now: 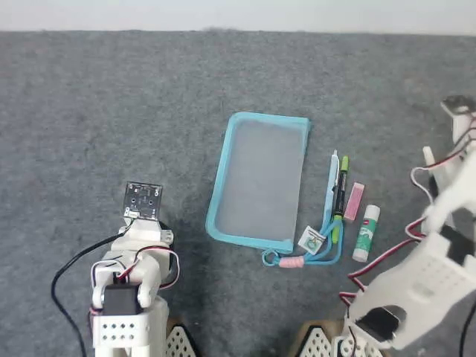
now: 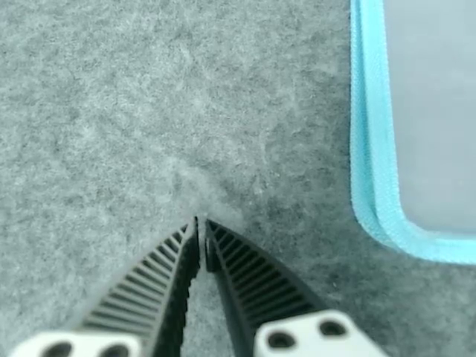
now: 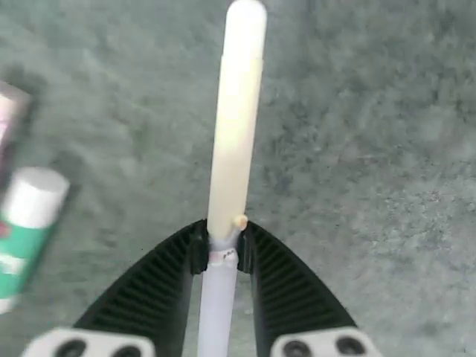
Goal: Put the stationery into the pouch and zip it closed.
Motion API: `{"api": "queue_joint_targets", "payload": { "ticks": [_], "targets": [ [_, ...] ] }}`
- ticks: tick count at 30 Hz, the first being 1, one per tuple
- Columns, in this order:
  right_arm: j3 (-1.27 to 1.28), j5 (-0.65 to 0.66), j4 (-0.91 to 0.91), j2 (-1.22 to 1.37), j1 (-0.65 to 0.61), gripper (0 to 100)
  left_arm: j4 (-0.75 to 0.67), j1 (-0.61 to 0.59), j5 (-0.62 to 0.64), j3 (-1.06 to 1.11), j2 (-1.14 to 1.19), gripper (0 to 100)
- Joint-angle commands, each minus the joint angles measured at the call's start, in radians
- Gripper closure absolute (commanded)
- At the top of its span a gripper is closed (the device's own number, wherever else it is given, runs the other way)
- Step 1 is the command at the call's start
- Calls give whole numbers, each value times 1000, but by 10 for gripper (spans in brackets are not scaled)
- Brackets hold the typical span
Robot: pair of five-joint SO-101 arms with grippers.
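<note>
A light-blue pouch [image 1: 260,178] with a translucent face lies flat mid-table, its zip pull and pink charm [image 1: 291,262] at the near end. Right of it lie a blue pen [image 1: 332,186], a green-black pen [image 1: 341,197], a pink eraser [image 1: 354,201] and a green glue stick [image 1: 366,233]. My right gripper [image 3: 222,238] is shut on a cream-white pen [image 3: 236,111], held above the felt just right of the glue stick [image 3: 26,223]. My left gripper [image 2: 201,223] is shut with nothing in it, low over the felt, left of the pouch's near corner [image 2: 379,216].
Grey felt [image 1: 111,111] covers the whole table. The left arm [image 1: 130,290] stands at the near left and the right arm [image 1: 439,245] at the near right edge. A small paper tag [image 1: 312,239] lies by the pouch's near right corner.
</note>
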Motion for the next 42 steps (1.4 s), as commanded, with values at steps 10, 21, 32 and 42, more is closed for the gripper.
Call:
{"api": "queue_joint_targets", "payload": {
  "ticks": [10,21,32,42],
  "targets": [
    [-48,57,-125,85,33,926,6,-2,14,-5,12,983],
    [-49,-40,-81,31,8,805,6,-2,15,-5,12,983],
    [-41,-371,239,-312,-378,805,6,-2,17,-5,12,983],
    [94,-700,151,-199,-618,805,6,-2,17,-5,12,983]
  ]
}}
